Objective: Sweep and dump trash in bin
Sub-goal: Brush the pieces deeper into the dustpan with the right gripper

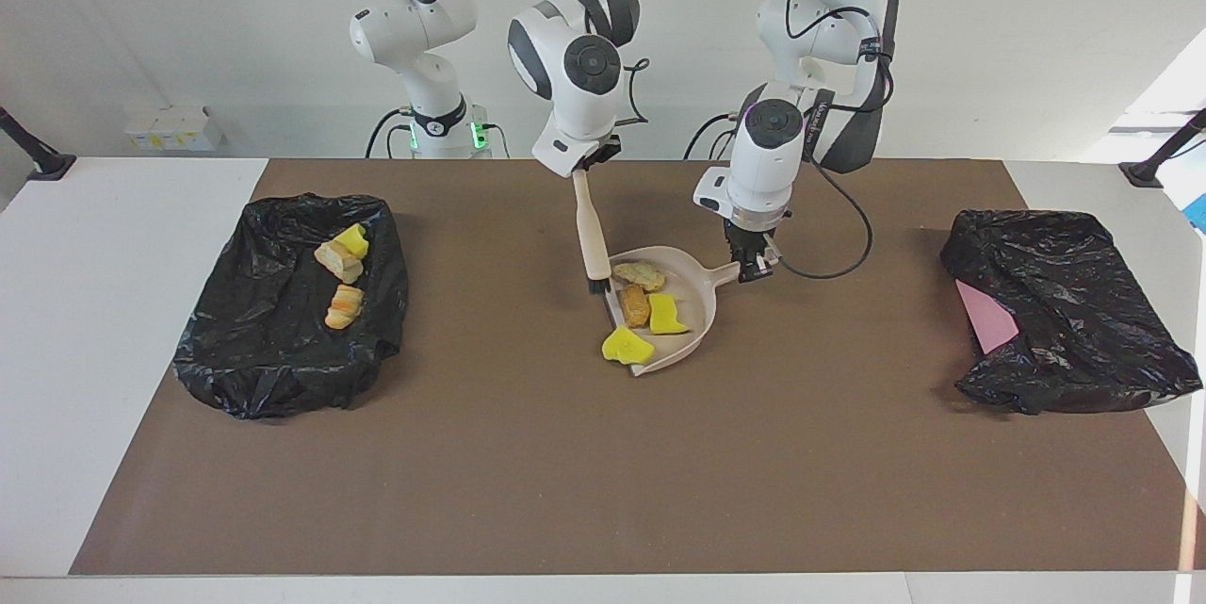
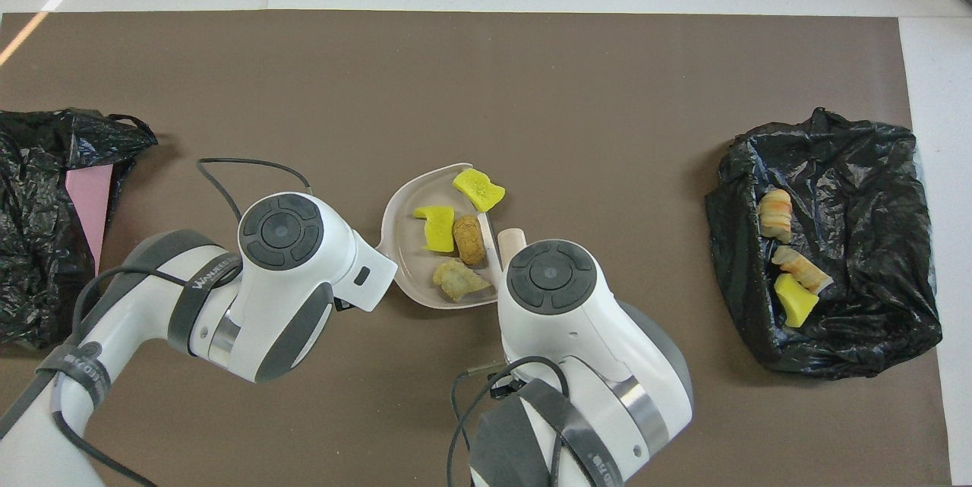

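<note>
Toward the right arm's end of the counter [image 1: 113,321]: a crumpled black plastic bin bag [image 1: 283,340], spread open on the brown mat [image 1: 584,472], holding three scraps of trash, namely a bright yellow spongy chunk [image 1: 353,239], a pale tan lump [image 1: 336,260] touching it, and an orange-striped bread-like piece [image 1: 344,305] a little farther from the robots.

Near the mat's middle: right gripper [image 1: 586,169], clamped tight on the top of a beige brush [image 1: 593,236] with a long handle and dark bristles, bristle end down beside the rim of a beige plastic dustpan [image 1: 702,302]. In the dustpan: a tan crumbly lump [image 1: 639,275] nearest the robots, a brown bread-like piece [image 1: 635,304] and a yellow spongy wedge [image 1: 665,316] side by side. At the pan's open lip, half over the edge: a second yellow spongy chunk [image 1: 627,346].

Just beside it, toward the left arm's end: left gripper [image 1: 751,266], closed around the dustpan's short handle.

At the left arm's end: a second black bin bag [image 1: 1065,321], crumpled over a pink flat sheet [image 1: 985,321] showing at its edge.
</note>
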`<state>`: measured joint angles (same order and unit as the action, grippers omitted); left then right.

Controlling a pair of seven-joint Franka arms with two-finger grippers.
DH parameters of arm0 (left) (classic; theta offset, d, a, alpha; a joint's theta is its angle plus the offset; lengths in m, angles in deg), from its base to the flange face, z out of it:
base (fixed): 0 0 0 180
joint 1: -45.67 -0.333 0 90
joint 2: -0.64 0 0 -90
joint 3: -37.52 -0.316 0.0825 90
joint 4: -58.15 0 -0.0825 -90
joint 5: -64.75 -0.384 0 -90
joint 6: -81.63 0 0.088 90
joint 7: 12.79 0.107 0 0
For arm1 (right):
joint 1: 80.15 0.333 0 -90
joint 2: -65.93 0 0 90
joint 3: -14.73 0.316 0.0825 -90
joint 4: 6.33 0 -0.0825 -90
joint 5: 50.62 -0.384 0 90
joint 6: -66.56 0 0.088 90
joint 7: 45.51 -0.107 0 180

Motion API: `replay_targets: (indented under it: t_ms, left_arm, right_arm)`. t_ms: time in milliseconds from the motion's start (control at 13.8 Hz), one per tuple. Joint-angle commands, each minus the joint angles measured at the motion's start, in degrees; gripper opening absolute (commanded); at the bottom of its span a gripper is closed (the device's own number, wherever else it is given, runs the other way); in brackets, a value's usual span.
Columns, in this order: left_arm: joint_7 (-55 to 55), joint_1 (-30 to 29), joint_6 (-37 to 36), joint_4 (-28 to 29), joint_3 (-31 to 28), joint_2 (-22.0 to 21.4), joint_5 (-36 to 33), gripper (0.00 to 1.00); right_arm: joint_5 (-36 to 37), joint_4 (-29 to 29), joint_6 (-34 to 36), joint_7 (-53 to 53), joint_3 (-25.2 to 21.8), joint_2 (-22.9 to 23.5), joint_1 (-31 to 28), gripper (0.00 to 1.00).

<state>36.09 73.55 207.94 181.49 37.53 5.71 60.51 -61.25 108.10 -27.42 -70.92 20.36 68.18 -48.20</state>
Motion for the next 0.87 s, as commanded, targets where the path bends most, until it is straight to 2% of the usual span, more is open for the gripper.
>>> replay_targets:
  t_ms: [0,362,506,796]
  left_arm:
    - [2.44,-1.25,3.68,1.99,0.07,-1.29,0.02,0.0]
    - [3.84,-2.39,4.73,2.07,0.07,-1.11,1.16,0.0]
    - [8.83,-4.23,5.17,2.07,0.07,-0.94,5.36,0.0]
    - [22.44,-10.38,6.32,1.46,0.07,-0.76,14.57,0.0]
  right_arm:
    - [-1.06,4.22,-2.35,2.38,0.08,-3.48,-0.14,0.0]
    - [7.37,1.85,-2.52,5.98,-0.09,-1.29,-1.63,0.0]
    - [7.55,0.27,-2.53,9.13,-0.09,0.21,-5.31,0.0]
    - [7.2,0.62,-5.24,12.03,-0.09,0.56,-6.38,0.0]
